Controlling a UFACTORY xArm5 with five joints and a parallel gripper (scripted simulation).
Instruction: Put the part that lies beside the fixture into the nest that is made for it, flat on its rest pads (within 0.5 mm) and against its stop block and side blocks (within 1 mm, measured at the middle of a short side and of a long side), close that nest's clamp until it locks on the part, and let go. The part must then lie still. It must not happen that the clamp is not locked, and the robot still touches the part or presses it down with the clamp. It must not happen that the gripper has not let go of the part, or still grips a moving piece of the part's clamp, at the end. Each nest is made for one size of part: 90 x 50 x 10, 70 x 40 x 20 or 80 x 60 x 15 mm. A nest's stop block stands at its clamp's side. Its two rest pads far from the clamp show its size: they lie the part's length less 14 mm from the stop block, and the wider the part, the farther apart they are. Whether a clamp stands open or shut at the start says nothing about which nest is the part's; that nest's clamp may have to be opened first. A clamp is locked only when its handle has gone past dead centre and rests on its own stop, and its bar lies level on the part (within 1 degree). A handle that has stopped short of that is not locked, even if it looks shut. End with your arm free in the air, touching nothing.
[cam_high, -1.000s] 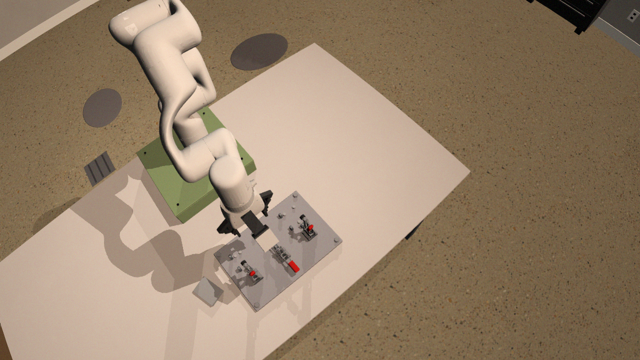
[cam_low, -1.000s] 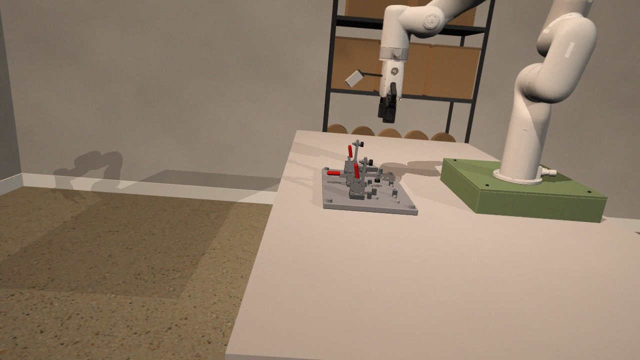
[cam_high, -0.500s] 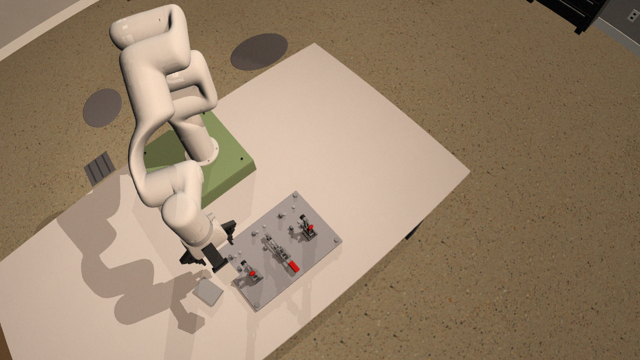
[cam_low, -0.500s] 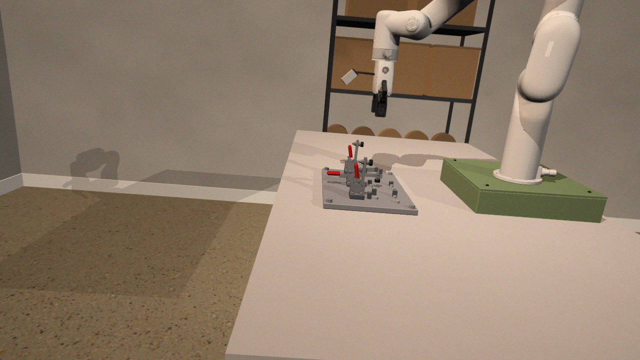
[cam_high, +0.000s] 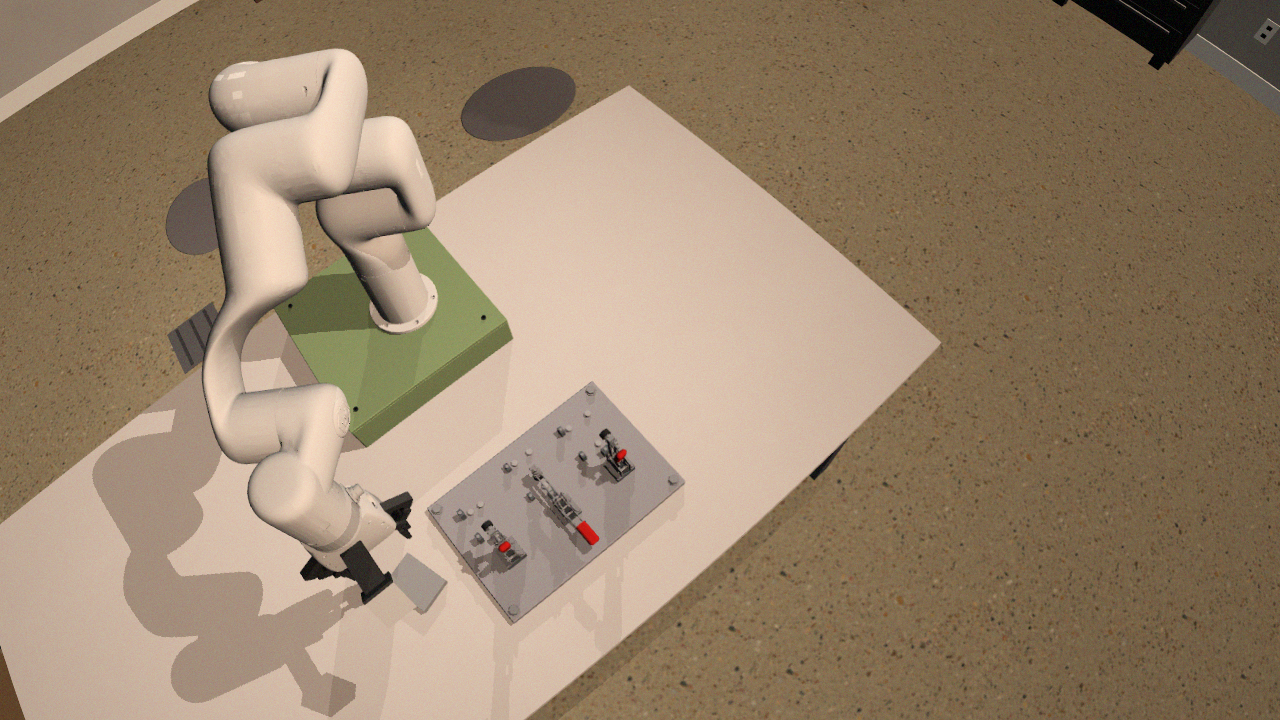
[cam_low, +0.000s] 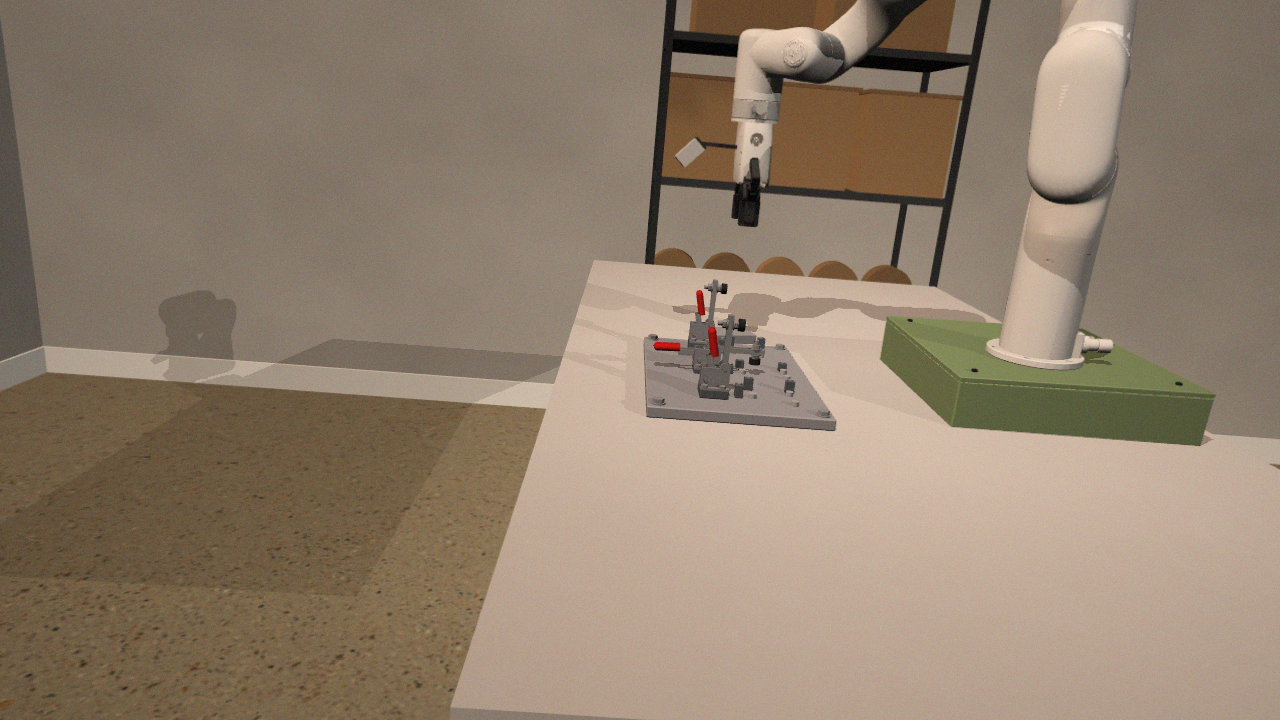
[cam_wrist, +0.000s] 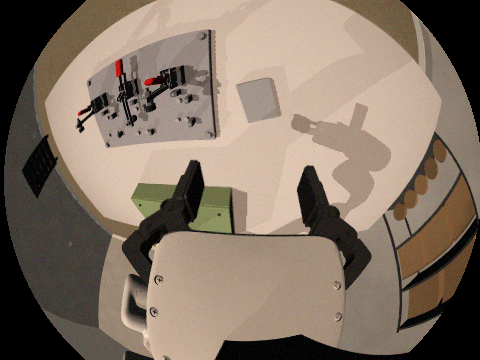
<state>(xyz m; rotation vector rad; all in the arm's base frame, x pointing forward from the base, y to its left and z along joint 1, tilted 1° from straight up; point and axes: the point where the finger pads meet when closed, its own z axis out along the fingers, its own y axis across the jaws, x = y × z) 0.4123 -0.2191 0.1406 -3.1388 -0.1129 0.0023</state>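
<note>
top view: 1 part (cam_high: 418, 582) (cam_wrist: 258, 99) beside fixture (cam_high: 559, 573) (cam_low: 742, 415) (cam_wrist: 165, 125), 3 clamps w/ red handles

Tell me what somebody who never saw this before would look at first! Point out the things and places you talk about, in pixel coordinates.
Probably the big white robot arm (cam_high: 259, 214) (cam_low: 1078, 116), bolted onto a green block (cam_high: 429, 358) (cam_low: 1074, 416) (cam_wrist: 175, 195) on the table, with its black hand (cam_high: 386, 548) (cam_low: 748, 214) (cam_wrist: 252, 174) wide open in the air. Next, the three clamps with bright red handles on the gray plate (cam_high: 635, 501) (cam_low: 742, 416) (cam_wrist: 200, 60). A plain gray part (cam_high: 418, 582) (cam_wrist: 258, 100) lies on the table beside that plate.
</note>
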